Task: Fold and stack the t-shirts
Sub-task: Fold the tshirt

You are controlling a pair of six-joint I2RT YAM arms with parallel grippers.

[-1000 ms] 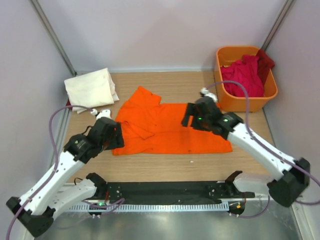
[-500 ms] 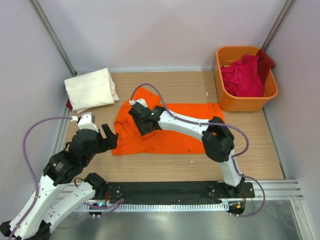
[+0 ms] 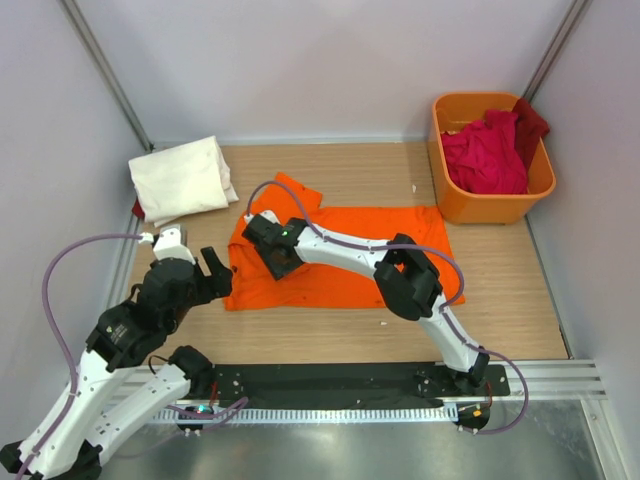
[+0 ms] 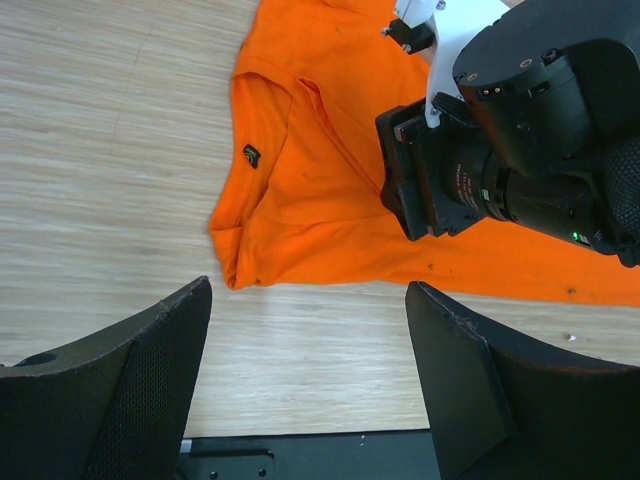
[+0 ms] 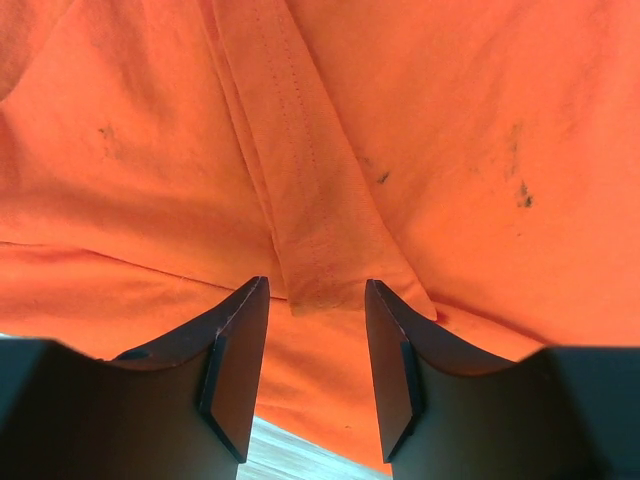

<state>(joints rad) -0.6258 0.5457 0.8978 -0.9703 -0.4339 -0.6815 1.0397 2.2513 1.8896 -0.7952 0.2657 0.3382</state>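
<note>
I'm working on the table [image 3: 340, 330], and the orange shirt [image 3: 330, 285] lies spread across its middle, roughly flat, with its left end rumpled and partly doubled over. The tub [image 3: 490, 210] sits at the far right with the red shirts [image 3: 485, 155] heaped inside. The cream shirt [image 3: 182, 178] lies folded at the far left.

I judge that I'm folding the orange shirt and that the stack has one shirt so far.

My right gripper [image 5: 315, 290] reaches across to the shirt's left end. Its jaws are apart, low over the cloth, straddling a doubled strip [image 5: 310, 210] that looks like a sleeve edge. My left gripper [image 4: 305, 300] is also spread wide, holding nothing, over bare wood just near the shirt's near-left corner [image 4: 228, 278].

Next, I think the right jaws must drop and pinch only that strip, not the layer beneath. The left should move in for the corner so both lift together. A small dark tag [image 4: 250, 155] marks the left edge.
</note>
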